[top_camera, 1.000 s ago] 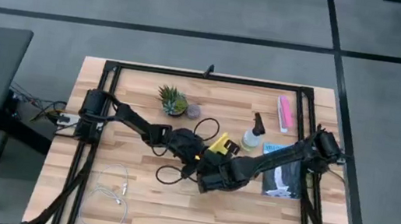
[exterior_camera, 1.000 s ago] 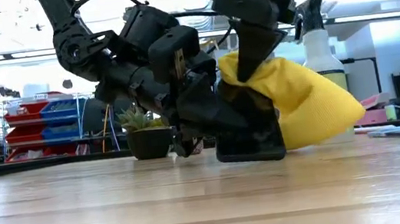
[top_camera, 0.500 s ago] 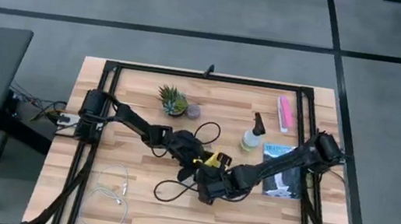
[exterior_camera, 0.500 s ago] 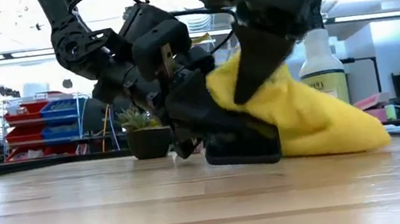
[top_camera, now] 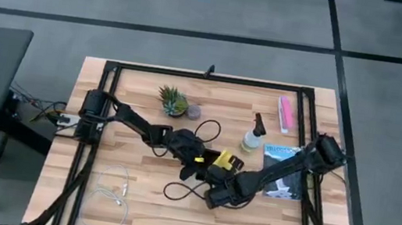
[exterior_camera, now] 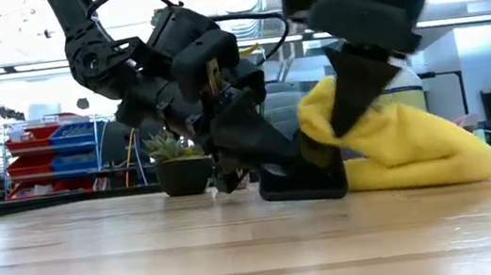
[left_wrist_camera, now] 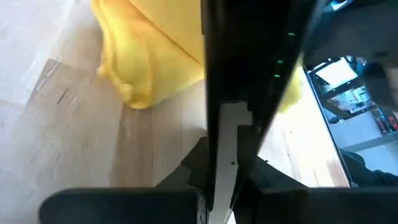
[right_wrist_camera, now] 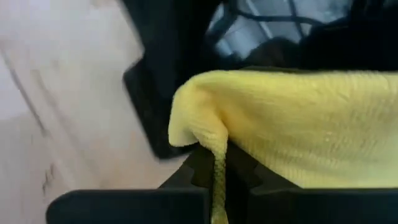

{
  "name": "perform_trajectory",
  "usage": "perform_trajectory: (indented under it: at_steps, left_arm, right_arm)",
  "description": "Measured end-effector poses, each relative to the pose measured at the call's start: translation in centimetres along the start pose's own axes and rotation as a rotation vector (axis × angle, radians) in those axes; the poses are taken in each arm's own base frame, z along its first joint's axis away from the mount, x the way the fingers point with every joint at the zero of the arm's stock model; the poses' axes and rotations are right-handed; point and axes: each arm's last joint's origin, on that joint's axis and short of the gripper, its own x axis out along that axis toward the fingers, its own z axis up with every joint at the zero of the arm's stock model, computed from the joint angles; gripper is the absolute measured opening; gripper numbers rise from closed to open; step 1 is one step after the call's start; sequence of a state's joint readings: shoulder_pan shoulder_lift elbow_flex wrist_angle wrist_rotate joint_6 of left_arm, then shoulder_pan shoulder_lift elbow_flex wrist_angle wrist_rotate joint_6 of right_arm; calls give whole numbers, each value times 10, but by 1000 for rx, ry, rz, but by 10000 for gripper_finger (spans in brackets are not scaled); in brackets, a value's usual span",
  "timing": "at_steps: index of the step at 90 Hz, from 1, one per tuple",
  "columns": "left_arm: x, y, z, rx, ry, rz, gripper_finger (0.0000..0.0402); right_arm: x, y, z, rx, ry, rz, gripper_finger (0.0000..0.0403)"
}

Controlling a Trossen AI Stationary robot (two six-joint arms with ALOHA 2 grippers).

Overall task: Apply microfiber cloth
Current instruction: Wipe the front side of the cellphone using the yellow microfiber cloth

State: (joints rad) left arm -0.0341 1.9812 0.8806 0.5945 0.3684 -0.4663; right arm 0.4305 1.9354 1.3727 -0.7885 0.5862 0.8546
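Left to right across the light wooden table: small green potted plant at the back, then the left gripper near the centre, fingers clamped on a flat black smartphone held tilted on its edge, lower edge at or just off the wood. Right next to it, the right gripper comes down from above w/ fingers pinched narrow on a fold of the bright yellow soft microfiber cloth. Cloth bulk rests on the table just right of the phone, touching it; the pinched end is bunched against the phone's upper part. Clear spray bottle w/ black trigger stands behind, pink flat packet at the back right.

Step in hand, by my read: wiping phone w/ cloth. To do it well:
- keep left grip firm so the phone can't pivot or slip under the push
- press w/ cloth only, not bare fingertips, to avoid scratching the glass
- sweep along the face, not just the edge; cloth is bunched, so contact patch is prob. small
- light pressure; watch the black cable looped beside both arms.
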Motion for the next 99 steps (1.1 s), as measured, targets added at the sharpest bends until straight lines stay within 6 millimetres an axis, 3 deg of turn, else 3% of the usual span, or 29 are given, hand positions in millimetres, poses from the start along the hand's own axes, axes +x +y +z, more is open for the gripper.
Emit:
perform_trajectory:
  at_steps: [16, 31, 53, 74, 99]
  left_arm:
    - [0, 1, -1, -7, 10, 18, 10]
    - [0, 1, -2, -6, 22, 15, 10]
    - [0, 1, -4, 7, 30, 8, 10]
    - [1, 0, -3, 38, 16, 34, 10]
    - [1, 0, -4, 38, 23, 30, 10]
  right_arm:
    - [-1, -5, 22, -31, -59, -23, 0]
    - [1, -3, 34, -41, -89, 60, 0]
    - [8, 5, 32, 7, -94, 203, 0]
    - [7, -10, 30, 87, -112, 30, 0]
    - [-8, -24, 37, 99, -182, -52, 0]
